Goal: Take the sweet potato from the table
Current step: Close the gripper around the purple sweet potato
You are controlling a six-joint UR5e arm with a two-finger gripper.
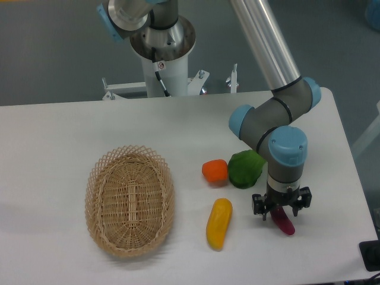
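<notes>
The sweet potato (285,223) is a slim magenta piece lying on the white table (59,130) at the front right. My gripper (279,209) points straight down over its upper end and hides that end. The jaws stand spread, one on each side of the sweet potato, and the gripper looks open. Only the lower, tapered half of the sweet potato shows below the gripper.
A green leafy vegetable (244,168) lies just behind the gripper, partly under the arm's wrist. An orange round vegetable (215,171) and a yellow oblong one (219,222) lie to the left. A wicker basket (129,199) stands further left. The table's right edge is close.
</notes>
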